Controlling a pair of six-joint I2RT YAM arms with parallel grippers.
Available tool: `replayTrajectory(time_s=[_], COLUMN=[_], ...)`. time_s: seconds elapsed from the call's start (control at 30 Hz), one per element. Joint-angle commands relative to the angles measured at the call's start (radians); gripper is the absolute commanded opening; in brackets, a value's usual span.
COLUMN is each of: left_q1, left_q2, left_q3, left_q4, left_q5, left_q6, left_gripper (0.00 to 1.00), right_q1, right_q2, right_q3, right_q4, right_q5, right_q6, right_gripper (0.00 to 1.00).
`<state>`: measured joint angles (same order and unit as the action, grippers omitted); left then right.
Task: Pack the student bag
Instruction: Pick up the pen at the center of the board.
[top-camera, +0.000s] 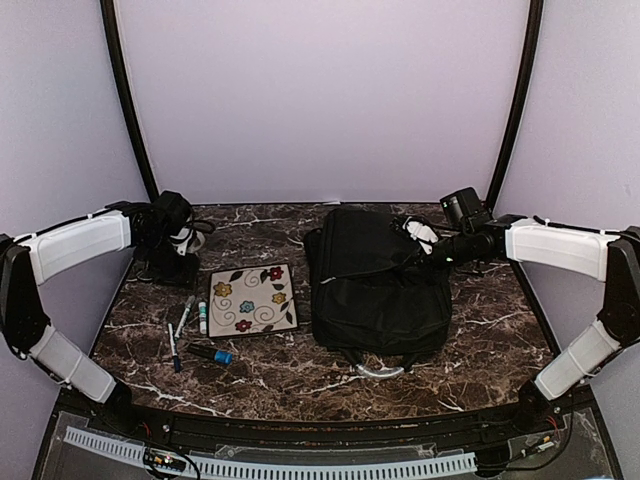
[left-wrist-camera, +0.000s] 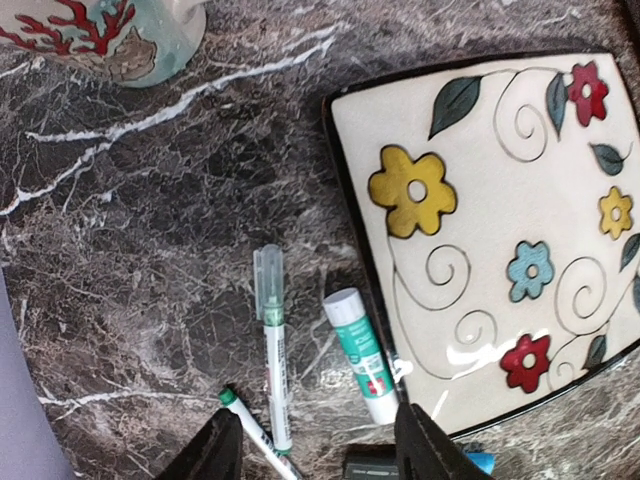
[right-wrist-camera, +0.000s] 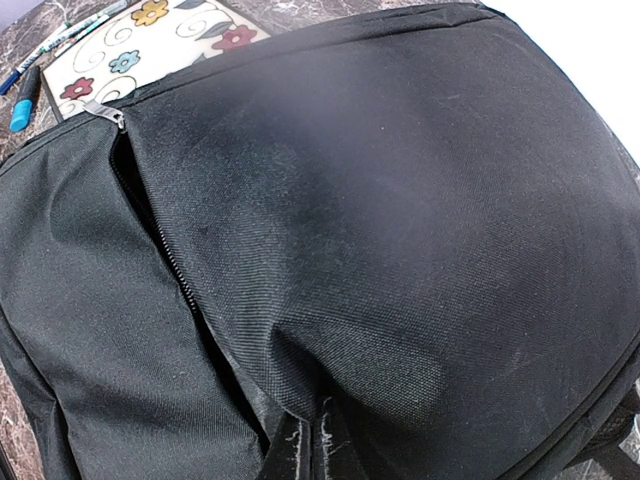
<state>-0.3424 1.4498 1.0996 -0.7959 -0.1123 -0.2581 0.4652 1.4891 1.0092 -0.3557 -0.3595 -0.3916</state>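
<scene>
The student bag (top-camera: 378, 290) lies on the right side of the worktop (top-camera: 480, 340), long way 12 to 6 o'clock, the shut right pincer (top-camera: 430, 253) at its 1 o'clock corner maybe pinching its cloth, the open, empty left pincer (left-wrist-camera: 320, 452) far off at 9 o'clock.

Student bag (right-wrist-camera: 400, 250): black woven cloth, matt, fine weave showing, faint pale scuffs.
Zip pull (right-wrist-camera: 100, 112) at bag's 10 o'clock: silvery metal, shiny.
Table (left-wrist-camera: 150, 250): dark marble-look top, white veins, smooth, slight sheen.
Plate (left-wrist-camera: 385, 120): glazed ceramic, glossy, glare toward 6 o'clock.
Glue stick (left-wrist-camera: 362, 352), pen (left-wrist-camera: 272, 350): smooth plastic, pen cap translucent.
Mug (left-wrist-camera: 110, 40): painted ceramic, smooth.
</scene>
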Motion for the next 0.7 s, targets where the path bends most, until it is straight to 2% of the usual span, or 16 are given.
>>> replayTrajectory(time_s=[0.0, 0.3, 0.67], left_q1=[0.024, 0.082, 0.085], left_q2=[0.066, 0.166, 0.239], left_q3=[0.012, -0.035, -0.044], left_q4=[-0.104, -0.037, -0.008], left_q5=[-0.049, 0.000, -0.039], left_q6=[0.112, 0.154, 0.133], left_gripper=[0.52, 0.39, 0.35], right_q1=[-0.014, -0.014, -0.014], right_q2=[0.014, 0.006, 0.007], right_q3=[-0.001, -0.004, -0.005], right_q4=[0.058, 0.057, 0.056], right_q5=[0.004, 0.009, 0.008], right_q6=[-0.010, -0.013, -0.020], right_gripper=[0.00, 0.00, 0.00])
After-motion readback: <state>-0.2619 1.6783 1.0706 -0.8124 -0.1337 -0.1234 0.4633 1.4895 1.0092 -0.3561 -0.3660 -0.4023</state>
